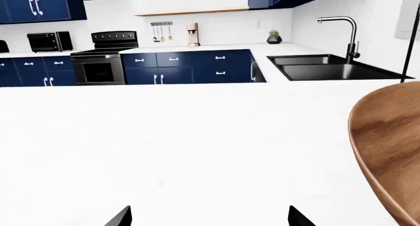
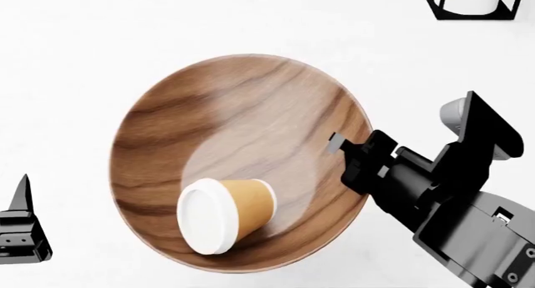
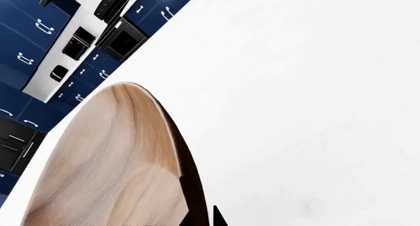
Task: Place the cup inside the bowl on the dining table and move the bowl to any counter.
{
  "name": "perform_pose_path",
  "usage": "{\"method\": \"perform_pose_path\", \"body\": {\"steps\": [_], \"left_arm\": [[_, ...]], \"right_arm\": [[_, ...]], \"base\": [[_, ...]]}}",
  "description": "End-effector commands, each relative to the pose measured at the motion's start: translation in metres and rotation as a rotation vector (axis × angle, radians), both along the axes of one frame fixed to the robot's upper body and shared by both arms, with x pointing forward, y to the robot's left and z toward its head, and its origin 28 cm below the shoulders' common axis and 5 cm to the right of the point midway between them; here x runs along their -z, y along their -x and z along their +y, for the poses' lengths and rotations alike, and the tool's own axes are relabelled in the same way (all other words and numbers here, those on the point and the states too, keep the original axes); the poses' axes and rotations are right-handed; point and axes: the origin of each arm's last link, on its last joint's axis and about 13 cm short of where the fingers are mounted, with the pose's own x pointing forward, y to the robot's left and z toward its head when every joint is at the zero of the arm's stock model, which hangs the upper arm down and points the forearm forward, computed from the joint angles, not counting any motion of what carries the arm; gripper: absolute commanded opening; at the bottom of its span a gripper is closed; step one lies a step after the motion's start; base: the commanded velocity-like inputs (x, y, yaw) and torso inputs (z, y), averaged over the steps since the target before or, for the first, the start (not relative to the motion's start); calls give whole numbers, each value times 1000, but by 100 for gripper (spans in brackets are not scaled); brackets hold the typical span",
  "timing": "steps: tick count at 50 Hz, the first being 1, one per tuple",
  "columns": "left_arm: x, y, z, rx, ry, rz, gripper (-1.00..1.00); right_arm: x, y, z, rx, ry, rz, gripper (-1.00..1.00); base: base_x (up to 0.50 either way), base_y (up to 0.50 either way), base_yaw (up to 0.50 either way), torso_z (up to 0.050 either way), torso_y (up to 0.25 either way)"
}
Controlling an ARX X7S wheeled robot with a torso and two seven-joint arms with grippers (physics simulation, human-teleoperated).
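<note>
A run of navy blue cabinets (image 1: 190, 66) with white handles is seen along the far wall, and a black oven (image 1: 98, 69) is set among them under a black stovetop (image 1: 114, 38). A black toaster oven (image 1: 49, 41) is placed on the worktop nearby. Utensils (image 1: 161, 33) are hung on a wall rail, with a pale pink appliance (image 1: 192, 34) stood beside them (its kind cannot be told). A black sink (image 1: 328, 67) is fitted with a tall faucet (image 1: 346, 34), and a small potted plant (image 1: 274, 37) is kept in the corner. A black wire-frame holder (image 2: 480, 3) with something white inside is seen in the head view.
</note>
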Motion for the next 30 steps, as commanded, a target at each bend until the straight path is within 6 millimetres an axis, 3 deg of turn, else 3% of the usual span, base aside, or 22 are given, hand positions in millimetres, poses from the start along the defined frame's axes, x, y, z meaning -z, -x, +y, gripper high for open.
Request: {"method": "perform_pose_path", "body": {"steps": [1,30], "left_arm": [[-1,-3,-1,6,16,-6,100],[-4,0,1,5,14,-15,100]], "right_arm": [[-4,1,1,-21,-30,-33,-100],[-3,2,0,-20,-28,-30,-100]], "base": [[-30,500,0,0,0],[-42,500,0,0,0]]}}
